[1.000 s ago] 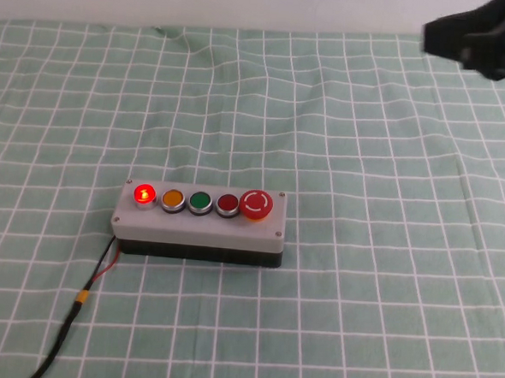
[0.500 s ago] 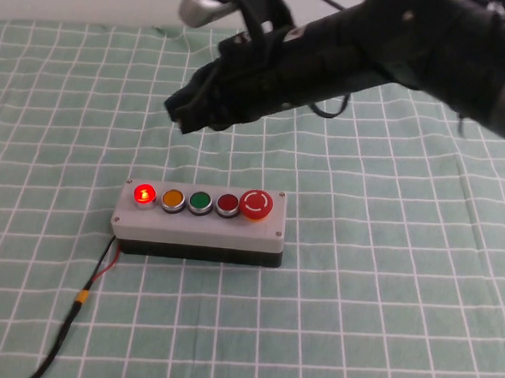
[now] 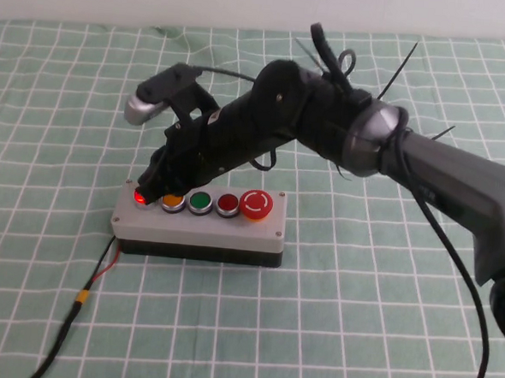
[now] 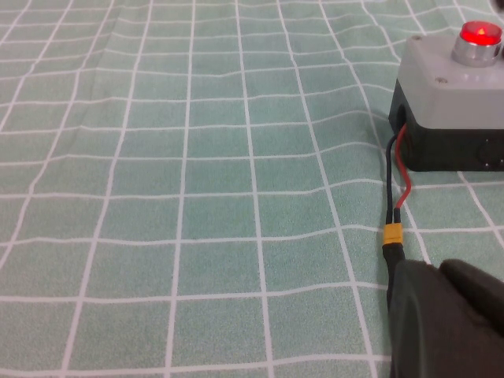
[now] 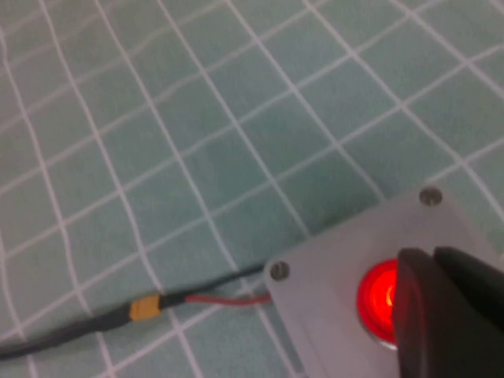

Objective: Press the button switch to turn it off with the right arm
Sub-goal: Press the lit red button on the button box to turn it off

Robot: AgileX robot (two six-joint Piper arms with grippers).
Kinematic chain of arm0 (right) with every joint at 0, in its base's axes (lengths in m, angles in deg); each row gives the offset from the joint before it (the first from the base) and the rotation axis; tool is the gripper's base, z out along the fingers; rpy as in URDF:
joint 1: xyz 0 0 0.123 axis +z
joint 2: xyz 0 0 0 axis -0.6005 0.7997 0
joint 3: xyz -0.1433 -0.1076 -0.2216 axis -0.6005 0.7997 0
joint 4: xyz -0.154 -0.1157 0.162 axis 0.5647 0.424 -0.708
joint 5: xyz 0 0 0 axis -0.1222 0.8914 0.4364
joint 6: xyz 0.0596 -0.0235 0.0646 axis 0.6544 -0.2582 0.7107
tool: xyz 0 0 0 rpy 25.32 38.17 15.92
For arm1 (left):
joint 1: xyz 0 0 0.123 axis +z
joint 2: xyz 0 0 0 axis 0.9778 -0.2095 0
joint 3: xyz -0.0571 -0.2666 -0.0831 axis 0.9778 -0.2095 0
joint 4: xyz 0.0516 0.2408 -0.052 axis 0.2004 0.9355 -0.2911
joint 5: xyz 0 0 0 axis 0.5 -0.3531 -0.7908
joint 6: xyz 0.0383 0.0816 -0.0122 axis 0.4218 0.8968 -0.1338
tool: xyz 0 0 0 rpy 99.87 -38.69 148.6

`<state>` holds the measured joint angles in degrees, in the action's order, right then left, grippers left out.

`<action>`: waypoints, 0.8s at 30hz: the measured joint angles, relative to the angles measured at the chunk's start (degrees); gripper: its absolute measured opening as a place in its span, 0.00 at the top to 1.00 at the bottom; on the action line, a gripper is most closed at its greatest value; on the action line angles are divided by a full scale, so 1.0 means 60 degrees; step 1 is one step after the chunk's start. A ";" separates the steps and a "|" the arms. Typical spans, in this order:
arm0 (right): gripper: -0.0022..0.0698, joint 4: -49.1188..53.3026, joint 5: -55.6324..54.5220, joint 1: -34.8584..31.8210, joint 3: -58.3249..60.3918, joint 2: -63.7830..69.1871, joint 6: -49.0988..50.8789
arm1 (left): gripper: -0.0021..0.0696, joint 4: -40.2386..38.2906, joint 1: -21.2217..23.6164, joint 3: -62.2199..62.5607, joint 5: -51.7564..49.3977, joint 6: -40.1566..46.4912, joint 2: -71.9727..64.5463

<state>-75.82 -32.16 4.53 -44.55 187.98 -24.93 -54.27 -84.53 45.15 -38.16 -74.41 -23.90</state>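
Note:
A grey switch box (image 3: 200, 229) lies on the green checked cloth, left of centre in the high view. Its leftmost button (image 3: 138, 197) glows red. My right gripper (image 3: 155, 190) has come down over that end of the box, fingers shut, the tip at the lit button's edge. In the right wrist view the shut right gripper (image 5: 431, 261) covers part of the glowing button (image 5: 376, 299); I cannot tell whether it touches. My left gripper (image 4: 438, 269) rests low beside the box's cable, shut on nothing, with the lit button (image 4: 480, 35) ahead of it.
The box also carries orange (image 3: 174, 201), green (image 3: 200, 202) and red (image 3: 227, 204) buttons and a large red stop button (image 3: 256, 204). A black and red cable (image 3: 81, 303) runs from the box's left end toward the near left corner.
My right arm swept in from the far right, crossed above the box, and dropped its tip onto the left end at the lit button. The button still glows.

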 joint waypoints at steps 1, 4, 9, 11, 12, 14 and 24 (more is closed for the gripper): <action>0.99 0.0084 0.0000 0.0000 0.0000 0.0165 0.0004 | 0.98 0.0000 0.0000 0.0000 0.0000 0.0000 0.0000; 0.99 0.0065 -0.0039 0.0000 -0.0109 0.0302 0.0140 | 0.98 0.0000 0.0000 0.0000 0.0000 0.0000 0.0000; 0.99 0.0463 0.0259 0.0000 -0.0196 0.0157 0.0476 | 0.98 0.0000 0.0000 0.0000 0.0000 0.0000 0.0000; 0.99 0.0700 0.0463 0.0000 -0.0336 -0.0053 0.0500 | 0.98 0.0000 0.0000 0.0000 0.0000 0.0000 0.0000; 0.99 0.0819 0.0531 0.0000 -0.0426 -0.0211 0.0500 | 0.98 0.0000 0.0000 0.0000 0.0000 0.0000 0.0000; 0.99 0.1009 0.0646 0.0000 -0.0616 -0.0674 0.0508 | 0.98 0.0000 0.0000 0.0000 0.0000 0.0000 0.0000; 0.99 0.4081 0.2115 0.0000 -0.0964 -0.4356 0.2670 | 0.98 0.0000 0.0000 0.0000 0.0000 0.0000 0.0000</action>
<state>-51.33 -19.47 4.53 -50.34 161.84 -8.91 -54.27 -84.53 45.15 -38.16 -74.41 -23.90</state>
